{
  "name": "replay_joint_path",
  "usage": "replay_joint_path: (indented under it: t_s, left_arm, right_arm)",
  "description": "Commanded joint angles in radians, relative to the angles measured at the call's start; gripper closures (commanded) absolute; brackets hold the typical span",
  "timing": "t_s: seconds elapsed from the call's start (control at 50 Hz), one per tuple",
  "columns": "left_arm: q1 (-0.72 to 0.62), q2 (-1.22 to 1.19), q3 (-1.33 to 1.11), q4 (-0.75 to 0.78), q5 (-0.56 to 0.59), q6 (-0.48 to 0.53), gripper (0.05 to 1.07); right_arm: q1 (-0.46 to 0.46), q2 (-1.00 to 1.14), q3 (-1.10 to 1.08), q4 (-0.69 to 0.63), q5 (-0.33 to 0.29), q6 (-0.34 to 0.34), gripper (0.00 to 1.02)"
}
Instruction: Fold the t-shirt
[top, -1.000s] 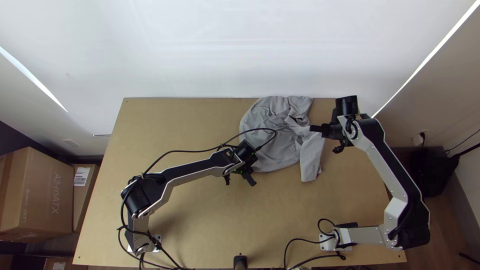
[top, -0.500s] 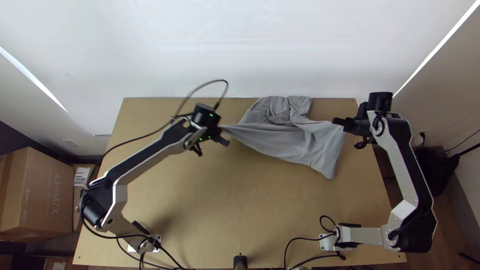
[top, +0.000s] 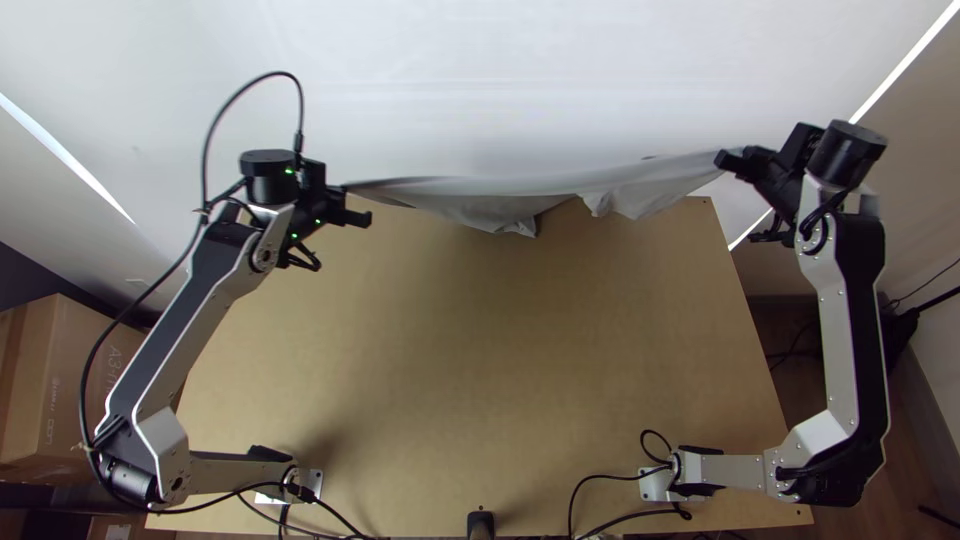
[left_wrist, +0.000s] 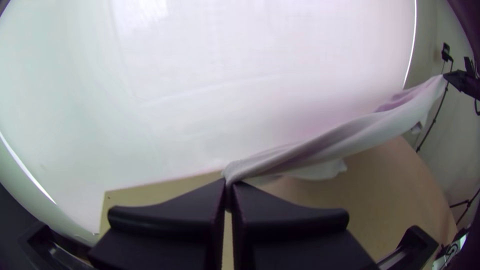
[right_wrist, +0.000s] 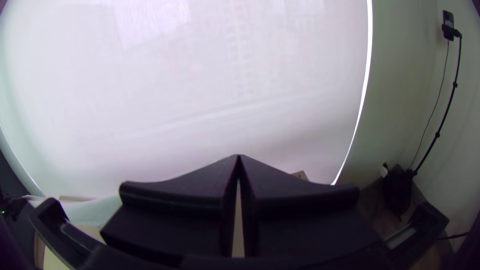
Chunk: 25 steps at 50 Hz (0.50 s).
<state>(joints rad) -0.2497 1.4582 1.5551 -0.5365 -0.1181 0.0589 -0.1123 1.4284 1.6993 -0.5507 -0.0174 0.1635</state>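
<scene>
As the t-shirt (top: 485, 206) looks light and limp, I'd grip 2 far-apart corners; left gripper (left_wrist: 230, 184) and right gripper (right_wrist: 239, 157) each pinch 1 end, slinging it near the far edge of the table (top: 480, 340).

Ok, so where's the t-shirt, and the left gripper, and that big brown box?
T-shirt (top: 485, 208): top view, on its drooping middle.
Left gripper (left_wrist: 229, 185): left wrist view, between its fingertips, where they pinch the cloth.
Brown box (top: 65, 345): top view, on its side.
</scene>
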Motion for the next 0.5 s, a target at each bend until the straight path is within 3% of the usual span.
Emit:
replay_joint_path:
  t_s: [0.0,0.1,0.3,0.48]
  left_arm:
    - [0.030,-0.079,0.088,-0.006,-0.048,-0.027,1.05]
    - [0.033,-0.119,0.160,-0.005,-0.084,-0.025,1.05]
    - [0.035,-0.168,0.367,0.004,-0.153,-0.002,1.05]
    - [0.044,-0.252,0.444,0.082,-0.216,0.085,1.05]
  right_arm:
    - [-0.012,-0.011,0.100,0.067,0.014,0.051,1.00]
    - [-0.012,-0.019,0.143,0.147,0.014,0.103,1.00]
    - [-0.017,-0.083,0.191,0.371,0.016,0.114,1.00]
    - [-0.026,-0.163,0.232,0.445,0.016,0.122,1.00]
